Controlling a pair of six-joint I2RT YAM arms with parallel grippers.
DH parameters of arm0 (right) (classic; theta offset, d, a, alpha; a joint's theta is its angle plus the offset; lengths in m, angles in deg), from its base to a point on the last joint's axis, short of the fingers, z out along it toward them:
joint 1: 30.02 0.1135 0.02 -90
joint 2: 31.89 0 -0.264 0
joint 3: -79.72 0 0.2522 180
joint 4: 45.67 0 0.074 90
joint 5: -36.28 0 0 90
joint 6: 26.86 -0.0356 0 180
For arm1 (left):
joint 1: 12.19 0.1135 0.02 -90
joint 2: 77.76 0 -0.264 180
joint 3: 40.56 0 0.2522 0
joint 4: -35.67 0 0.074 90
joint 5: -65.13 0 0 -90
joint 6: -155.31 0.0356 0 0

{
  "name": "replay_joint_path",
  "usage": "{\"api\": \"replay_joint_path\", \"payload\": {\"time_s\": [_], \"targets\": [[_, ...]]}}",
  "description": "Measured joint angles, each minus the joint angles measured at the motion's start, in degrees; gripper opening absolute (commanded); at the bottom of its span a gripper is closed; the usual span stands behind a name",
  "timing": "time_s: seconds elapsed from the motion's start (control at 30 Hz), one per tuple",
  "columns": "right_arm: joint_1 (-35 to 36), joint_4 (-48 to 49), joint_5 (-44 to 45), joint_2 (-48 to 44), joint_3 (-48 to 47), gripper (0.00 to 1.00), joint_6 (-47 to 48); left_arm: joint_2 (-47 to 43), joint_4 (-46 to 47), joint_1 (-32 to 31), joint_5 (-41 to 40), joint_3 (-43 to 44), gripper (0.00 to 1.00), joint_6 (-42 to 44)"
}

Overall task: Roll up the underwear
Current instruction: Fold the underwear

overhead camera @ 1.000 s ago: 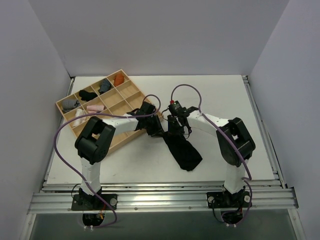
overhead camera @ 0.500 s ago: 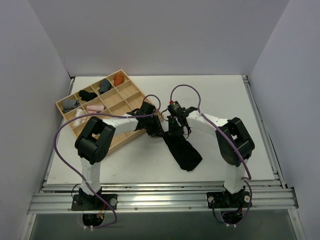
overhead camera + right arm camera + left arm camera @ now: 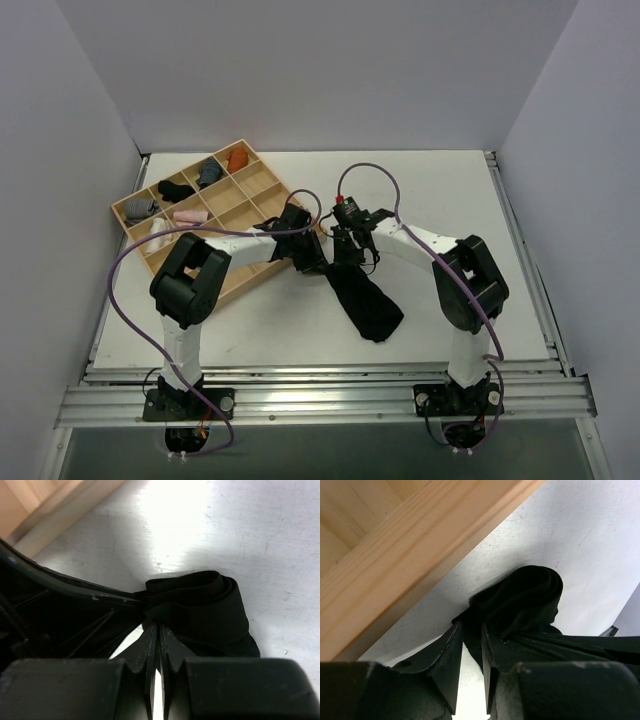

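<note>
The black underwear [image 3: 365, 300] lies on the white table as a long strip running from the two grippers toward the near right. Its far end is rolled into a small coil [image 3: 530, 597], also seen in the right wrist view [image 3: 200, 605]. My left gripper [image 3: 315, 260] is shut on the fabric at the coil's left side, next to the tray's edge. My right gripper [image 3: 352, 250] is shut on the fabric at the coil's right side. The two grippers nearly touch.
A wooden compartment tray [image 3: 255, 185] stands at the far left, holding small rolled bundles: orange [image 3: 237, 158], black [image 3: 176, 189], grey [image 3: 209, 172], pink [image 3: 190, 215]. Its wooden rim [image 3: 410, 565] lies close to the left gripper. White walls enclose the table.
The right gripper has shifted slightly toward the far left. The underwear strip and the left arm look unchanged.
</note>
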Motion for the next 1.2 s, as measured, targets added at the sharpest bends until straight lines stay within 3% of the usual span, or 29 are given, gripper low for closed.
{"api": "replay_joint_path", "payload": {"time_s": [1.2], "targets": [[1.1,8.0,-0.7,-1.4,7.0,0.0,-3.7,-0.1,0.2,0.0,0.2,0.0,0.39,-0.4]]}}
